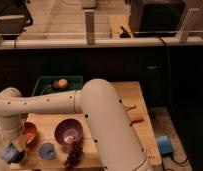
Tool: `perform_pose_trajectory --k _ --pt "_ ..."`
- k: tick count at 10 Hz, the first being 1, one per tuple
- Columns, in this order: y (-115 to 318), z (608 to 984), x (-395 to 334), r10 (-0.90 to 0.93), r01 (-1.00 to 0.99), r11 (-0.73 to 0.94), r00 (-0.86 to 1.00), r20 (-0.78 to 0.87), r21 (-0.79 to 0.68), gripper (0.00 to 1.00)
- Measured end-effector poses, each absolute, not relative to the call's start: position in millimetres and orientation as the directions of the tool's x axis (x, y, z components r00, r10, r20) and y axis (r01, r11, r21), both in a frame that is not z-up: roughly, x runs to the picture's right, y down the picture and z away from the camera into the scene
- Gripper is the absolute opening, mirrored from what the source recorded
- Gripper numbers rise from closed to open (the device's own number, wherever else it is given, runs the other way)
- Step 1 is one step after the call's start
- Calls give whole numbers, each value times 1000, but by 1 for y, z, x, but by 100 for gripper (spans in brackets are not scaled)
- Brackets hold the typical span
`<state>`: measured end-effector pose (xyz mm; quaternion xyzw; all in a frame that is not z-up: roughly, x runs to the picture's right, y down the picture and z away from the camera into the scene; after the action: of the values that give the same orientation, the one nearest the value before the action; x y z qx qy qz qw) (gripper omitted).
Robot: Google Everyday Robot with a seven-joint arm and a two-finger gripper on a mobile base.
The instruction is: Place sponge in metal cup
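The sponge [8, 152], a small blue block, is at the bottom left corner of the wooden table, right under my wrist. My gripper [13, 155] hangs from the white arm [55, 102] and is shut on the sponge, with dark fingers at its sides. The metal cup [47, 150], small, grey-blue and shiny, stands on the table a short way to the right of the gripper, in front of the purple bowl [69, 131]. The cup looks empty.
An orange bowl [30, 133] sits just behind the gripper. A dark grape-like bunch [73, 154] lies right of the cup. A green bin [45, 84] holds a yellow-orange fruit [62, 83]. A small orange-red item [136, 119] lies at the right. A blue box with a cable [164, 145] sits on the floor.
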<state>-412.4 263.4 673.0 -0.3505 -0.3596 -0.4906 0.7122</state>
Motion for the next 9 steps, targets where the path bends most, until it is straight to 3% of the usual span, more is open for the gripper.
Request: perform_pose_trajectory --k 2,9 --pt "267 668 -411 -450 956 261 244 859 -135 6" --pt "272 672 -413 -473 961 244 235 849 -130 74"
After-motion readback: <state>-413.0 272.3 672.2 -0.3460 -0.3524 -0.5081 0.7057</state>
